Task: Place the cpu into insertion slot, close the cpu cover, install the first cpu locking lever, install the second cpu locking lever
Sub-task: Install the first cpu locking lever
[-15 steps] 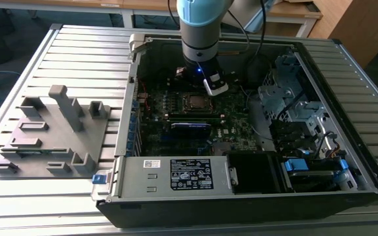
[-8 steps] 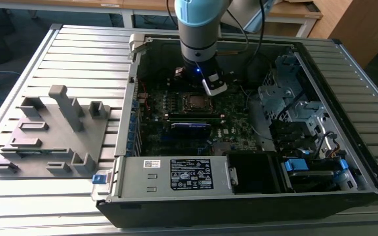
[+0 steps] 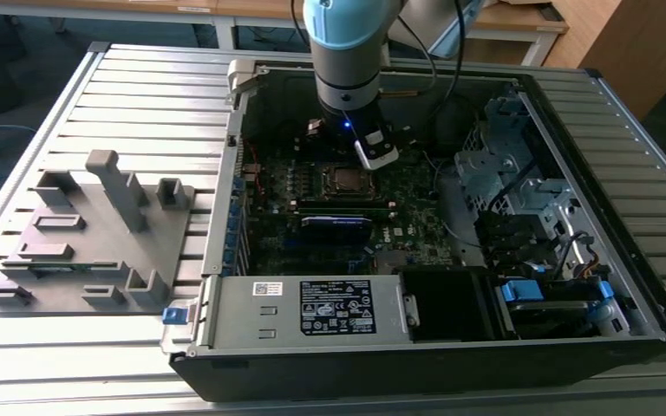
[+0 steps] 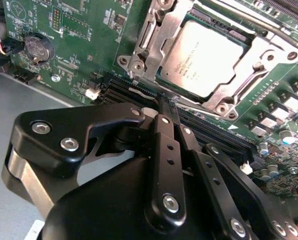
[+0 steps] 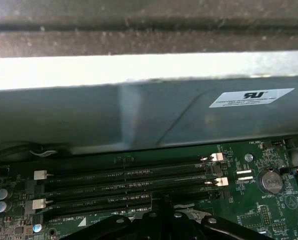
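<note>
1. Inside the open case (image 3: 426, 351) on the tabletop (image 3: 79, 373): cpu (image 4: 206, 57) flat in the slot (image 4: 137, 64), metal top up, with the cover (image 4: 261, 50) folded down around it and the chip visible through the window.
2. Reads as the lever stage, with placing and covering apparently done. Cannot tell latched from unlatched for either lever. Thin rod (image 4: 268, 29) along the cover's far edge, probably one lever, lying low.
3. Claw (image 4: 164, 102) narrow, fingers (image 4: 161, 135) pressed together with nothing between. Hangs low over the memory slots (image 4: 114, 92), just beside one corner of the slot and apart from the cpu.
4. Lever work, by judgement, calls for a fine tip against a thin rod: pressing down and sideways under the catch, while keeping clear of the memory slots and the small parts nearby.
5. Second wrist view: brings cpu, cover and claw tip together, with a coin battery (image 4: 37, 48) off to one side on the green board.
6. First wrist view: faces along the memory slots toward the grey case wall (image 5: 139, 115) and its white sticker (image 5: 251, 97). Takes in the slots' white clips and the coin battery, with the claw's dark linkage at the frame edge.
7. Exterior view: gives the whole layout, with the arm (image 3: 350, 52) reaching down into the case and the claw above the board, just beside the slot toward the exterior view's right. Adds a grey fixture (image 3: 90, 234) on the tabletop at the exterior view's left, well apart from the case's inside.
</note>
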`<state>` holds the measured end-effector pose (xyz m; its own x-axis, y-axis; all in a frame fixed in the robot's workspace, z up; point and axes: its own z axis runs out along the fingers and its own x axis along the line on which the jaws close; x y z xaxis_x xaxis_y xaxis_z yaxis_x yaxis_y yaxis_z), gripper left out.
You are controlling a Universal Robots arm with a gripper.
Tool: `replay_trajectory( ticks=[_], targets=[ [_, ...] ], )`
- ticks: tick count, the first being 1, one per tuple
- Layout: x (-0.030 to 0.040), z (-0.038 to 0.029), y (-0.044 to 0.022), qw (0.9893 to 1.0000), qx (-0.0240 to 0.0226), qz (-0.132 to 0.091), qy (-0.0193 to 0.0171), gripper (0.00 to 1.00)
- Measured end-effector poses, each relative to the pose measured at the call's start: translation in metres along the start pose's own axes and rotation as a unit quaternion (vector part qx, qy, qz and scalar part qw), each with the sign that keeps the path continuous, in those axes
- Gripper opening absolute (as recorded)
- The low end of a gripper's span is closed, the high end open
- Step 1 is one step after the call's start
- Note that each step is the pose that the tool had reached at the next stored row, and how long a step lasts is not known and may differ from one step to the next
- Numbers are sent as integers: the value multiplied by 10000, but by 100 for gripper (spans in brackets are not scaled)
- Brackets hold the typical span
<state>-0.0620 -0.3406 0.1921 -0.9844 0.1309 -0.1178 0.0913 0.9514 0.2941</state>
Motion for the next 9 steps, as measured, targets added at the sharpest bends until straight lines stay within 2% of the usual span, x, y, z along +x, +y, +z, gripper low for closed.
replay_trajectory(
  ticks=[9],
  targets=[
    [1, 0, -1, 10000, 0, -1, -2, 10]
  ],
)
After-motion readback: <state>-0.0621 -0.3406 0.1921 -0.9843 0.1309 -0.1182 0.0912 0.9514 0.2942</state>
